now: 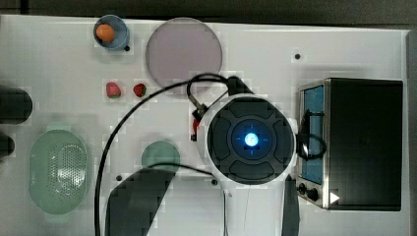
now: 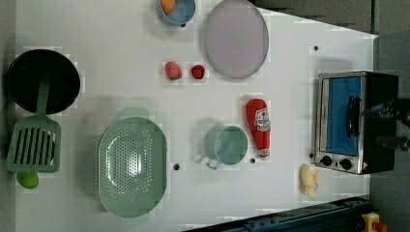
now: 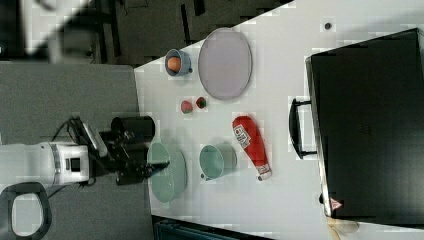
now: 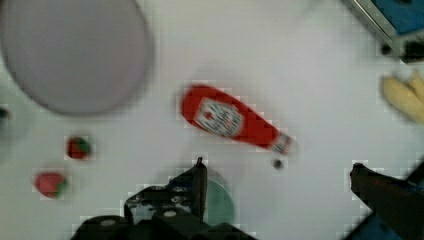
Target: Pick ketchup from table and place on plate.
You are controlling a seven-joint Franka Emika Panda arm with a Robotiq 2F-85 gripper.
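Ketchup [image 2: 258, 126]: a narrow red bottle, seen lying flat on its side on the worktop [image 2: 121, 29]; a white label with a red mark is carried on its body, and it tapers to a pale cap end. In the left view the fat end is turned toward the plate and the cap end away from it.
Ketchup, place: it is found just beside the cup [image 2: 228, 145], on the left view's right of it, apart from the plate [image 2: 235, 38] and between the cup and the oven [image 2: 355, 121]. A small dark dot is seen close to its cap end in the wrist view, where the bottle [image 4: 232, 120] lies bare, with nothing touching it.
Plate: large, round, flat, pale lilac-grey; nothing is carried on it.
Pincer [image 4: 277, 185]: its two dark fingers are seen wide apart in the wrist view, with nothing between them; it is held above the worktop, clear of the bottle.
Arm: in the top view most of the ketchup is covered by the round white wrist housing.
Strawberries [image 2: 184, 71]: two are set side by side near the plate's edge, well apart from the bottle.
Bowl [image 2: 178, 9]: blue, with an orange ball inside, beside the plate.
Colander [image 2: 132, 166]: pale green, on the far side of the cup from the ketchup.
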